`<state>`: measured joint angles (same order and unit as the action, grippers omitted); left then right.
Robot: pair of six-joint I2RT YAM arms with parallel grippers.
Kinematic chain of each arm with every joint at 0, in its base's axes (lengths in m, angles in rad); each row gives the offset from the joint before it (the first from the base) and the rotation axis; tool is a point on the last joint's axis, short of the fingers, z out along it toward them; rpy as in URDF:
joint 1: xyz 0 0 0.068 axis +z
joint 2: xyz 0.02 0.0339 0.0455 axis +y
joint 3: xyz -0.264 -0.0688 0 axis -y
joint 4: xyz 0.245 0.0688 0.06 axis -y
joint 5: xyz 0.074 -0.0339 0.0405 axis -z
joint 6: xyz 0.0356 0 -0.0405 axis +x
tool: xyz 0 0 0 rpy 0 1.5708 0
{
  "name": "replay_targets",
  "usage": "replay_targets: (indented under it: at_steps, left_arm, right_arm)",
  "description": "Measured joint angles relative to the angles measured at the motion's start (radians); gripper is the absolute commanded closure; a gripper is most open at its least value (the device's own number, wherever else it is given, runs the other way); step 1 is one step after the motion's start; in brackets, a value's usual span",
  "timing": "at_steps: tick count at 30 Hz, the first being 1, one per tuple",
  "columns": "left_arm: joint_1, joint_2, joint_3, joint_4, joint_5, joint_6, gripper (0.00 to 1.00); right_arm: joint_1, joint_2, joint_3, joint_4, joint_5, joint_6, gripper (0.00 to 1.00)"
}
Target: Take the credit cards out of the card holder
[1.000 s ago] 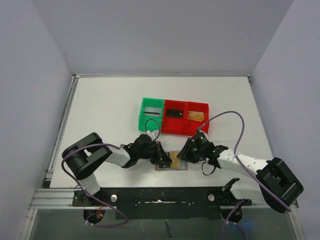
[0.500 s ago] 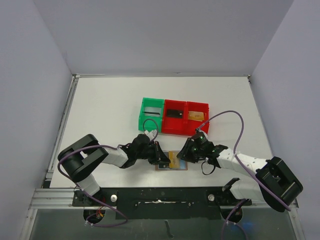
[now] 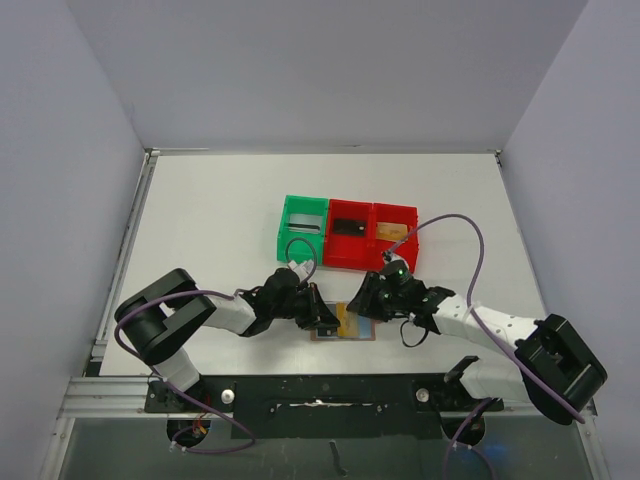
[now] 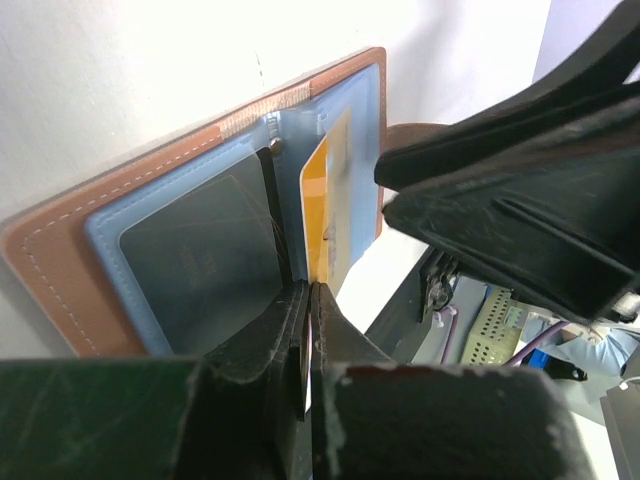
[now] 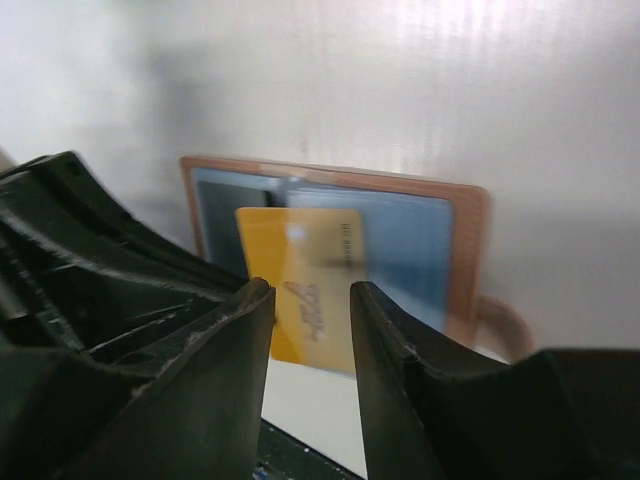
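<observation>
Card holder open flat, yellow card half out

Brown card holder [image 4: 190, 255], stitched edge, pale blue-grey pockets inside, lies spread open on the white tabletop [image 3: 200, 220], near the red bins [image 3: 371, 235], on their arm-base side. A yellow card [image 4: 330, 200] sticks partway out of one pocket, tilted up. Left tool [image 4: 305, 290] is fully closed, tips pinching the edge of the yellow card. Right tool [image 5: 311, 288] is above the holder's other half, fingers narrowly parted, card face seen through the gap, not pinched.
</observation>
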<state>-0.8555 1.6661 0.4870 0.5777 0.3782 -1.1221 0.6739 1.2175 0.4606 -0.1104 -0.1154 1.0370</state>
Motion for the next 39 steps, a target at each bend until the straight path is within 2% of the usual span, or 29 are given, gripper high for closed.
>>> replay_targets:
  at_steps: [8, 15, 23, 26, 29, 33, 39]
  left_arm:
    - [0.000, 0.000, 0.000, 0.002, 0.000, 0.000, 0.98]
    - [0.000, 0.000, 0.000, 0.002, 0.000, 0.000, 0.97]
    - [0.000, 0.009, 0.000, 0.009, 0.001, -0.005, 0.83]
    - [0.000, 0.022, 0.004, 0.021, 0.005, -0.013, 0.82]
    - [0.000, 0.041, 0.012, 0.041, 0.016, -0.023, 0.83]
    - [0.000, 0.052, 0.016, 0.054, 0.019, -0.032, 0.99]
    - [0.000, 0.048, 0.014, 0.051, 0.018, -0.045, 1.00]
  right_arm:
    - [0.053, 0.038, 0.094, 0.000, 0.011, -0.018, 0.66]
    - [0.053, 0.066, 0.066, -0.069, 0.066, 0.019, 0.66]
    - [0.051, 0.034, 0.025, -0.059, 0.077, 0.053, 0.66]
    - [0.051, 0.035, 0.021, -0.048, 0.077, 0.058, 0.66]
    - [0.051, 0.040, 0.021, -0.042, 0.077, 0.064, 0.66]
    - [0.051, 0.042, 0.021, -0.039, 0.077, 0.066, 0.67]
    - [0.041, 0.042, 0.021, -0.040, 0.077, 0.068, 0.67]
